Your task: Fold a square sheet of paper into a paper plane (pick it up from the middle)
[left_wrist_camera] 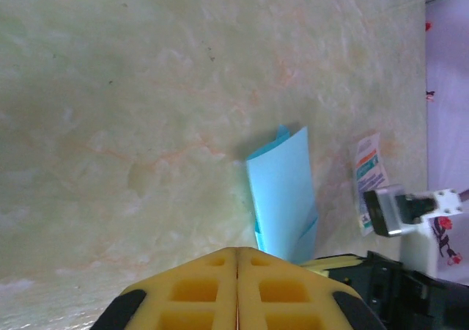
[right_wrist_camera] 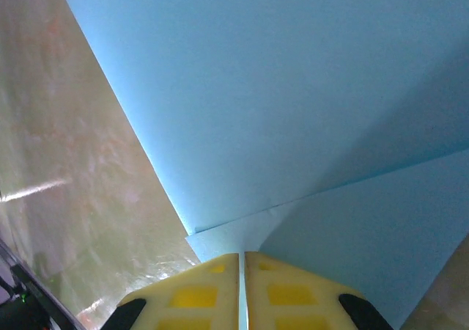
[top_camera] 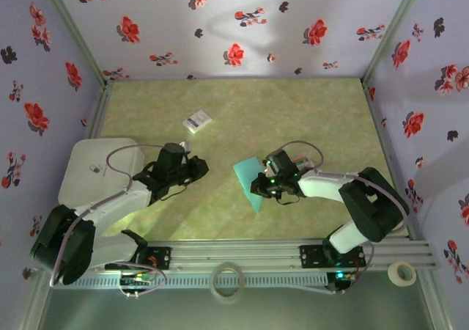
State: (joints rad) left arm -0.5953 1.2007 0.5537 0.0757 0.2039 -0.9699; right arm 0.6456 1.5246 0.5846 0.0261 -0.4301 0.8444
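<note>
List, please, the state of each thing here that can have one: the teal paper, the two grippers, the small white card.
square sheet of paper: partly folded, lying on the table, pressed from above.
right gripper: jaws shut, pressing on the sheet.
left gripper: jaws shut, holding nothing, apart from the sheet.
small white card: lying flat, untouched.

Overhead: light pools on the desk [top_camera: 242, 110]; walls dimmer, with soft shadows on the back wall [top_camera: 234, 29]. Wrist views are soft-focused, showing a desk glare streak and shading across the square sheet of paper [right_wrist_camera: 293, 88].
</note>
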